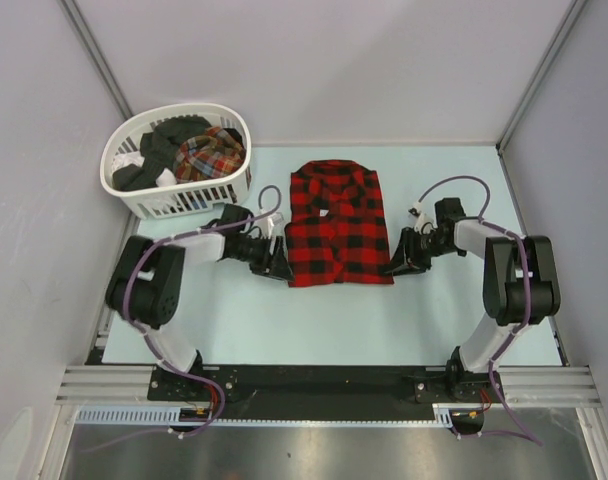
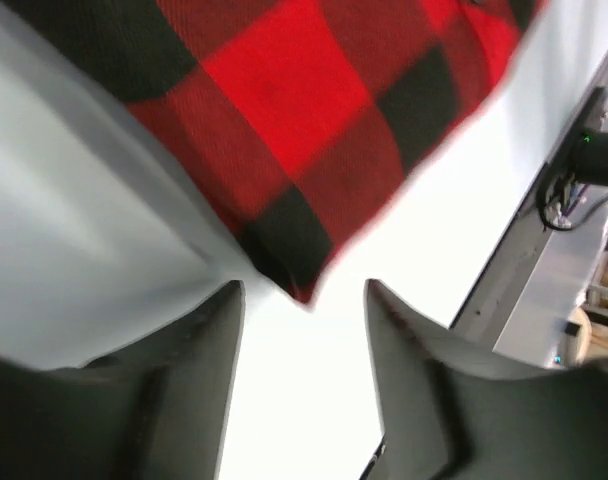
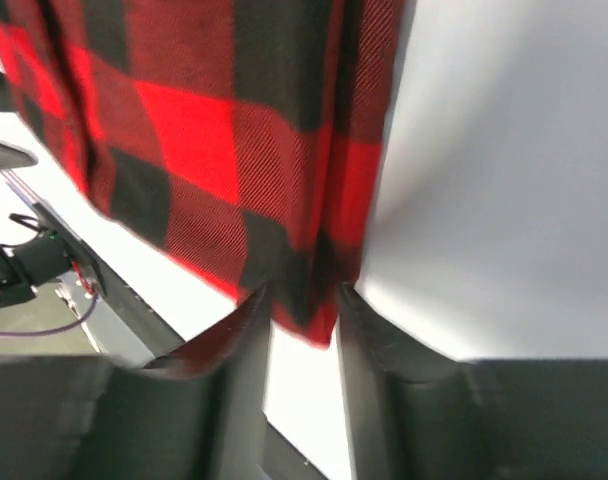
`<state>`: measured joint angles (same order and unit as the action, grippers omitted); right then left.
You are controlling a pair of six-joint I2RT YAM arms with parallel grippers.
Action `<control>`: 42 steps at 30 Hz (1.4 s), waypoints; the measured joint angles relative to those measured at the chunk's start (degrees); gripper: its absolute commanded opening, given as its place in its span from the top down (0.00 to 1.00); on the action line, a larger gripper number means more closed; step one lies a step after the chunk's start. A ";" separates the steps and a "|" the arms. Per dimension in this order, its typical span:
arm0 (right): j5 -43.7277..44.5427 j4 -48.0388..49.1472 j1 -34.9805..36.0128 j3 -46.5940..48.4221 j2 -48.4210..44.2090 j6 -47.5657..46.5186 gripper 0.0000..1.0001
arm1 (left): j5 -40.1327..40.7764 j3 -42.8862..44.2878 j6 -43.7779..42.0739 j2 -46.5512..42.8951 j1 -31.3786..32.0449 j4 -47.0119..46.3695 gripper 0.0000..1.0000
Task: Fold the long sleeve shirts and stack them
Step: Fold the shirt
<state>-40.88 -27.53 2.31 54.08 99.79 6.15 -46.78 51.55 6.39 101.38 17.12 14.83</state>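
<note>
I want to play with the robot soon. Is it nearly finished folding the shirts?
Not yet. The red checked shirt lies as a rectangle, sleeves tucked. The left gripper and right gripper sit at its near corners, probably for another fold. The plaid shirt is in the basket, unfolded.

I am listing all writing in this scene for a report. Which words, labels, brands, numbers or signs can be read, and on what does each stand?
No text can be read in any view.
Small white patch near the middle of the red-and-black shirt: perhaps a label, too small to read.
White basket: no writing shows on it.
</note>
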 measured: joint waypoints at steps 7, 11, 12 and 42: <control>-4.68 -1.51 -0.31 1.68 -15.04 -0.85 0.14 | -1.97 -4.59 1.49 -19.52 -0.52 -3.80 0.19; -9.25 10.84 8.31 -1.27 -18.53 7.54 0.00 | -4.59 -5.53 10.05 -17.22 7.80 -17.27 0.14; -10.45 14.34 10.62 -2.47 -17.22 10.54 0.00 | -5.11 -5.70 12.81 -14.71 9.57 -20.90 0.13; -25.11 12.02 2.86 4.74 0.94 9.14 0.00 | -13.81 -8.57 15.13 -10.03 -0.44 -24.39 0.18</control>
<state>-66.00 -15.51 5.17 58.83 100.73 15.29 -60.60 42.98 21.52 91.35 16.69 -9.56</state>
